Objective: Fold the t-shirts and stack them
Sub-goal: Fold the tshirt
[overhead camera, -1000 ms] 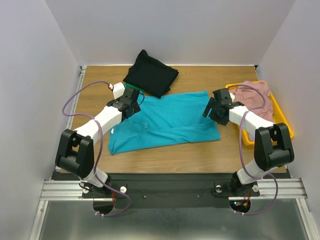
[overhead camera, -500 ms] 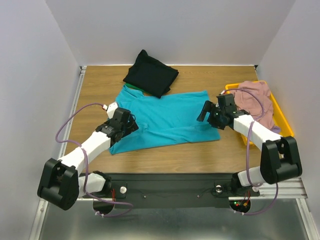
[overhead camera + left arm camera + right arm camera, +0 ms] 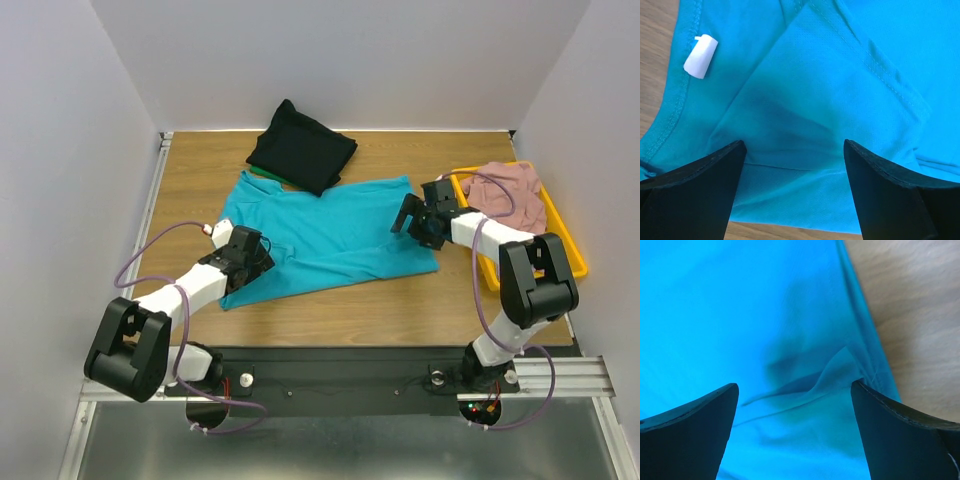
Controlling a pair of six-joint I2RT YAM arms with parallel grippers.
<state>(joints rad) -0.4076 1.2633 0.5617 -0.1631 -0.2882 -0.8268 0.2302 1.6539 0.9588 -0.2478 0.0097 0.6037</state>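
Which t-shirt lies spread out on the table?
The teal t-shirt, open flat in the middle. The black t-shirt sits folded at the back; the dusty pink t-shirt is bunched in the yellow tray.

We see a brown wooden table (image 3: 190,190) in a small white room. A back wall (image 3: 340,60) stands behind the table. A left wall (image 3: 60,170) and a right wall (image 3: 600,90) stand at the table's sides. A thin silver rail (image 3: 150,205) runs along the table's left edge. Thick silver rails (image 3: 125,377) lie at its near edge, with a shiny gray floor (image 3: 350,450) below them. The light is soft.
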